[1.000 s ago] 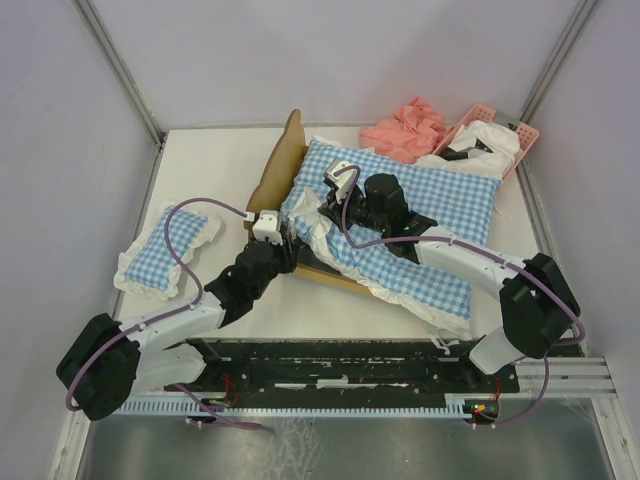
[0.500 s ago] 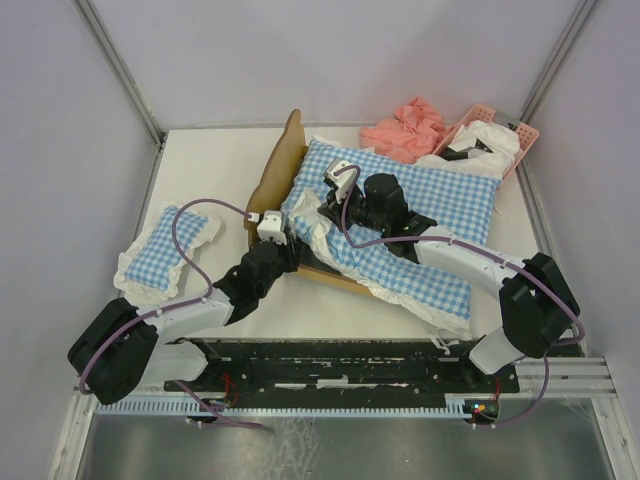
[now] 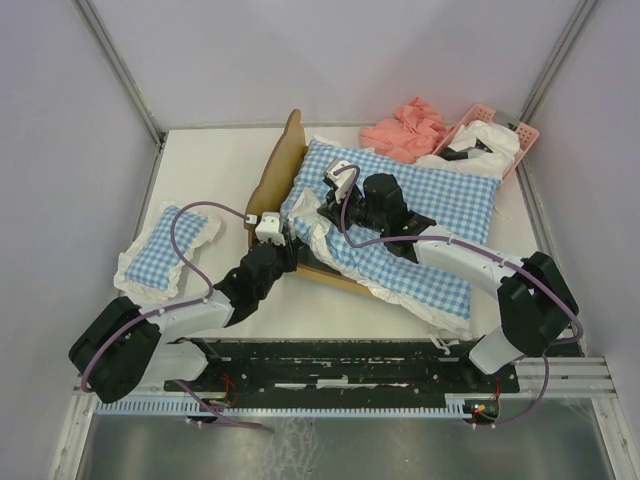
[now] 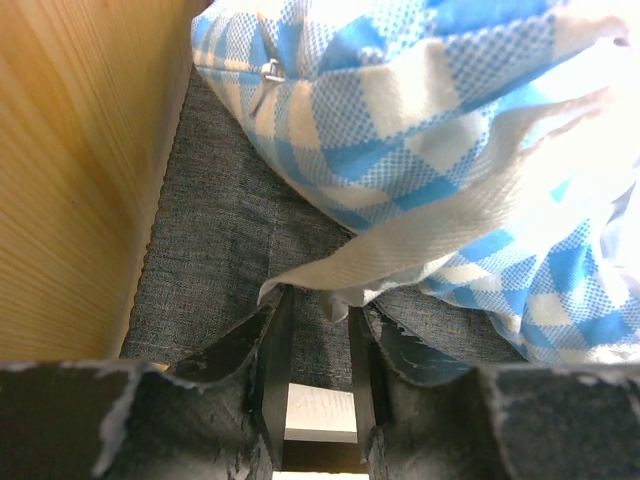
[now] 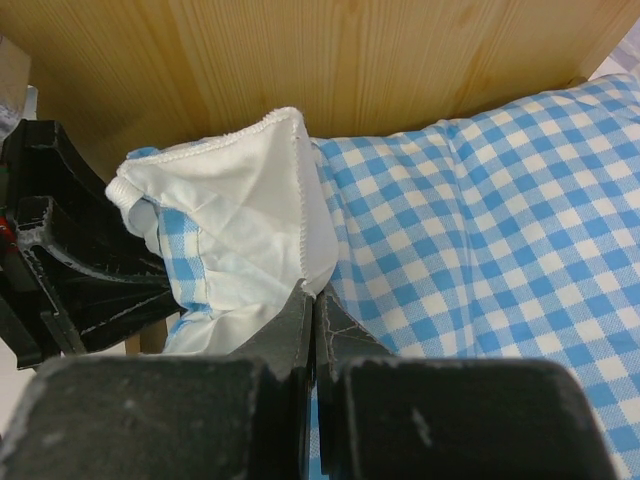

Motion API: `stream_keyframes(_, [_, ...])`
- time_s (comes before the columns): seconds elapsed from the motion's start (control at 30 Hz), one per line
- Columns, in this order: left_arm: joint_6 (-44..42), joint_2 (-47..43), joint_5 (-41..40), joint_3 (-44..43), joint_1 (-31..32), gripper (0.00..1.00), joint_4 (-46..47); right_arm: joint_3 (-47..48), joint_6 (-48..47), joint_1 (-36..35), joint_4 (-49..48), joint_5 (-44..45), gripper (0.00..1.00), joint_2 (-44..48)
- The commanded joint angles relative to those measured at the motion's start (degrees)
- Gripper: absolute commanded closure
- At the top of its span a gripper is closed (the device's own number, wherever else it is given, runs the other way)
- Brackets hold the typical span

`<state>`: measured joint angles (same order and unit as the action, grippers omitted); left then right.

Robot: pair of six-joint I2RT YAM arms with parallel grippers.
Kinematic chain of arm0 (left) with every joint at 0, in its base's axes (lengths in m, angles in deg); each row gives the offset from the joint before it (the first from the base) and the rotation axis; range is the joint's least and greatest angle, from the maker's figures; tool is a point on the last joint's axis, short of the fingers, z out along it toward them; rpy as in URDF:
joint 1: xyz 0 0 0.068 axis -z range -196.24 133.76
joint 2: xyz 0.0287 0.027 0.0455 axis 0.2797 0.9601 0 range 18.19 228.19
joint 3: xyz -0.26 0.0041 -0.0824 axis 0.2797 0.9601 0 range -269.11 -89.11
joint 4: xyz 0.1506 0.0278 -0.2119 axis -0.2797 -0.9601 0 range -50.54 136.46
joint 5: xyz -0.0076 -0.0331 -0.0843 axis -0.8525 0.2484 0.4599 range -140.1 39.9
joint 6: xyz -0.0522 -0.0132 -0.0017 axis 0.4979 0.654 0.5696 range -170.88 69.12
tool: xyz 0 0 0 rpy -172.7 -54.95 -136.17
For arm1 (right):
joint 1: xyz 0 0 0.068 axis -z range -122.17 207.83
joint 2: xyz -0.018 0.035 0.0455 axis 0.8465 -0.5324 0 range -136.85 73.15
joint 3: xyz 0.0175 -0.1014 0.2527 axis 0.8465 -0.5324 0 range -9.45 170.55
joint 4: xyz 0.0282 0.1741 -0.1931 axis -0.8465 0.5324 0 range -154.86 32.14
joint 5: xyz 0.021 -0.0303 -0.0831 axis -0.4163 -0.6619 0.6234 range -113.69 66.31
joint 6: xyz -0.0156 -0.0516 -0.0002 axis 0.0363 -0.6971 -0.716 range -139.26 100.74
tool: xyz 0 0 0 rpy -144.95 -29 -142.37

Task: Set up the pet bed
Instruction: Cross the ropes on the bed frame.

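Over the last second the left arm's shoulder had swung inward and the left gripper had narrowed. The small light-wood pet bed with its wavy headboard lay mid-table, its grey fabric base partly bare. The right gripper, jaws pressed together, pinched a corner of the large blue-and-white checked cushion with a white frill, probably holding it up so it could be tucked inside the rails. The left jaws stood slightly apart astride the frill's hanging edge, apparently to take hold.
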<state>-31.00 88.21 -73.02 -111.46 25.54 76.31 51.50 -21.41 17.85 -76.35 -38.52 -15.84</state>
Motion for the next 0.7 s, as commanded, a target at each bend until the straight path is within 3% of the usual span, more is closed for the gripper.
stream_keyframes(0.0, [-1.7,1.1,-2.0,-1.0,0.2,0.67,3.5,2.6,0.7,0.4,-1.9,-0.3,0.98,0.0])
stream_keyframes(0.13, [-2.3,-0.7,0.3,-0.9,0.2,0.88,2.9,2.7,0.9,0.4,-1.7,0.0,0.98,0.0])
stream_keyframes(0.23, [-2.3,-4.3,2.1,-1.4,0.2,0.96,-0.9,2.7,1.0,0.4,-1.4,0.7,0.98,0.0])
stream_keyframes(0.43, [-0.6,-13.3,7.4,-2.6,0.2,0.97,-11.3,3.0,1.6,0.4,-1.2,0.7,0.98,-0.3])
stream_keyframes(0.67, [1.8,-17.5,11.8,-5.5,0.1,0.97,-25.5,2.6,2.6,0.3,-0.2,-1.4,0.98,0.4])
